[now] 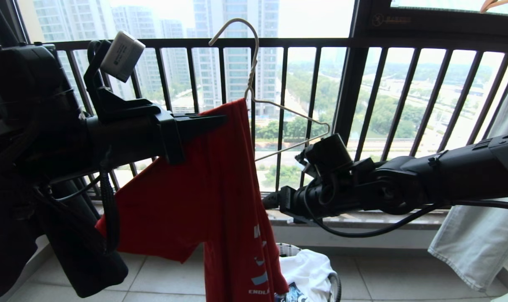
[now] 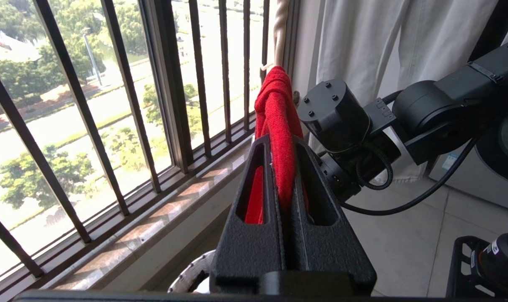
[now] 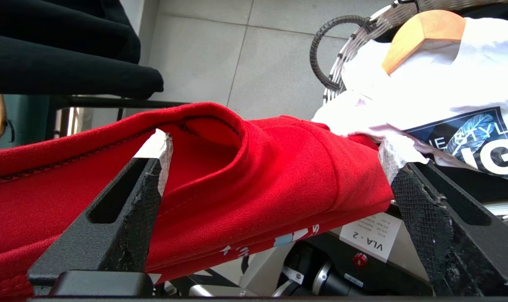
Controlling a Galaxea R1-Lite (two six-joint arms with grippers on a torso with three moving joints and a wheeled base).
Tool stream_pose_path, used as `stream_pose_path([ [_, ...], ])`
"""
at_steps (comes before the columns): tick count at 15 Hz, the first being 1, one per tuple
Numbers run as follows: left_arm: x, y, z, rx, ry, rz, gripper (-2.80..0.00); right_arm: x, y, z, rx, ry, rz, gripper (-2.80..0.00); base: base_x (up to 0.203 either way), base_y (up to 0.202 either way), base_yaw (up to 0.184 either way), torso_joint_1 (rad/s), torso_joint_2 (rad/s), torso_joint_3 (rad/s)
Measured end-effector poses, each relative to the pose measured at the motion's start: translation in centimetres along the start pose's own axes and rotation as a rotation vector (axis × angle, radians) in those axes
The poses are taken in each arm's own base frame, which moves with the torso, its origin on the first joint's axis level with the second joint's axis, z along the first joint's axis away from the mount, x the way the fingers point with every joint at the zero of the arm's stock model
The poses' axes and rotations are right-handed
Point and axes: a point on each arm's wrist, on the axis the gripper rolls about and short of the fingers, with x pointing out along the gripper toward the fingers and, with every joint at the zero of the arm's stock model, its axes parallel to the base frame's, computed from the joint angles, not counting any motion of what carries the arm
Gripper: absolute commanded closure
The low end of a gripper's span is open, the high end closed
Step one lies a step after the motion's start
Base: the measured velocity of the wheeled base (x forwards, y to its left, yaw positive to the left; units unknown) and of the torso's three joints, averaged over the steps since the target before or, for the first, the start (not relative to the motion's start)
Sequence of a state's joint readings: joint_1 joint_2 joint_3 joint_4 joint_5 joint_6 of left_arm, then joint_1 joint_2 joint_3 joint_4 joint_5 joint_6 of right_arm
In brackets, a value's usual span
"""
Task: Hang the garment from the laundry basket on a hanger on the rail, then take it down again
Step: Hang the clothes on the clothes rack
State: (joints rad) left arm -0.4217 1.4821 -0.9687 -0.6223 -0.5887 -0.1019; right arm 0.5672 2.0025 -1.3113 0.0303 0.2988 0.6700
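The red garment (image 1: 220, 188) hangs over one arm of the cream wire hanger (image 1: 254, 71), whose hook stands free in the air. My left gripper (image 1: 222, 119) reaches in from the left and is shut on the garment's folded top (image 2: 279, 105), just below the hanger's neck (image 2: 280, 33). My right gripper (image 3: 275, 149) is open wide, and a fold of the garment (image 3: 279, 167) lies across the gap beyond its fingertips. The right arm (image 1: 405, 184) comes in from the right, below the hanger. The laundry basket (image 1: 336, 289) stands on the floor beneath. The rail is out of view.
Dark balcony railing (image 1: 354, 84) and a stone ledge (image 2: 153, 209) run close behind the garment. A white printed T-shirt (image 3: 438, 84) and a wooden hanger (image 3: 422, 33) lie in the basket (image 3: 346, 50). A pale cloth (image 1: 480, 235) hangs at right, black cloth (image 1: 69, 256) at left.
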Motion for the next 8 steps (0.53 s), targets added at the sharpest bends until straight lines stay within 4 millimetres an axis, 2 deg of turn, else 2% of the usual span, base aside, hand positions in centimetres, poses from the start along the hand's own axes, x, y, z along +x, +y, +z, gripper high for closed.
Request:
stream_pose_path([
  [8,-0.76,-0.65,0.62,0.013,-0.02,-0.005,0.0,0.56,-0.45,0.08,0.005,-0.004,-0.025,-2.8,0.0,0.0,0.0,0.0,0.0,0.0],
])
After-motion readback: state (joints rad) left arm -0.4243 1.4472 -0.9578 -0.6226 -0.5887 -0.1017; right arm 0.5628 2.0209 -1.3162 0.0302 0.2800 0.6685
